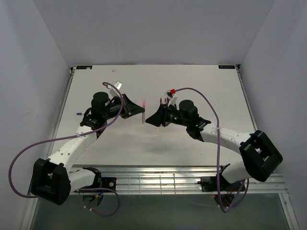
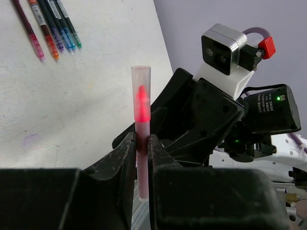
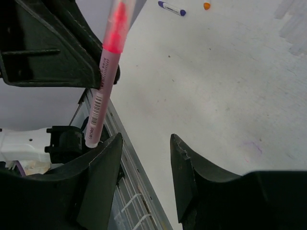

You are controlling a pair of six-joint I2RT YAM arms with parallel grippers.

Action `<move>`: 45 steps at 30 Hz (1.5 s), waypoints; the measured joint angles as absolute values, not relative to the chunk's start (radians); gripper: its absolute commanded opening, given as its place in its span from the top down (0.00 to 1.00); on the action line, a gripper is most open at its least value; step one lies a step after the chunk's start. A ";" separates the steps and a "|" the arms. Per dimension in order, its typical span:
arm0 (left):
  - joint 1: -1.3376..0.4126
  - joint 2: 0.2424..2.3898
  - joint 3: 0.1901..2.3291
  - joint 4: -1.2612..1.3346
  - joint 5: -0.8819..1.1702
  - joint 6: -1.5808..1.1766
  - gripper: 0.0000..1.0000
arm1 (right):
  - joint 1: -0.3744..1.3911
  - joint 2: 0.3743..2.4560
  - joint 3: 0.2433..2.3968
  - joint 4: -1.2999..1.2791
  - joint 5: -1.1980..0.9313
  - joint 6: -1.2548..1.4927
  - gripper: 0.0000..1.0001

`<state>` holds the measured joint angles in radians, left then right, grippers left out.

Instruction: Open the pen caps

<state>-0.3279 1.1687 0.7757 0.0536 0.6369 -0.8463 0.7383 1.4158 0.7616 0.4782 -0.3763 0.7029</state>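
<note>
1. In the top external view, a small dark item (image 1: 78, 113) lies on the table (image 1: 192, 148) at centre left. It is too small to identify.
2. The left gripper (image 2: 142, 142) has its jaws clamped on the shaft of the pink pen (image 2: 143, 125), which stands upright between the two fingers. The lower part of the left wrist view is filled by the gripper body, but the pen's bottom end is visible.
3. The pen cap (image 2: 141, 91) is the translucent tube with a bright pink core at the pen's upper end, above the fingers. The join between cap and shaft is hard to make out.
4. In the top external view, the pen sits at frame centre between the two grippers, clear of the table.
5. The right gripper (image 3: 144, 158) has its jaws part open and holds nothing. The pen's lower end sits just beside its left finger (image 3: 103, 177); contact cannot be confirmed.
6. A row of pens (image 2: 48, 24) lies at the upper left of the left wrist view, cut off by the top edge.
7. At the top of the right wrist view are a blue-capped pen (image 3: 171, 8) and an orange piece (image 3: 206, 5). Pale blurred shapes (image 3: 293, 24) are cut off at the upper right.
</note>
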 measured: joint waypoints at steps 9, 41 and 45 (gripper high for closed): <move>-0.354 1.144 0.769 0.086 0.602 -0.866 1.00 | 0.775 1.414 0.715 0.661 -0.365 0.779 0.50; -0.382 1.144 0.760 0.075 0.557 -0.842 1.00 | 0.801 1.520 0.742 0.850 -0.373 0.872 0.69; -0.382 1.133 0.754 0.083 0.556 -0.830 0.82 | 0.793 1.532 0.743 0.847 -0.370 0.898 0.92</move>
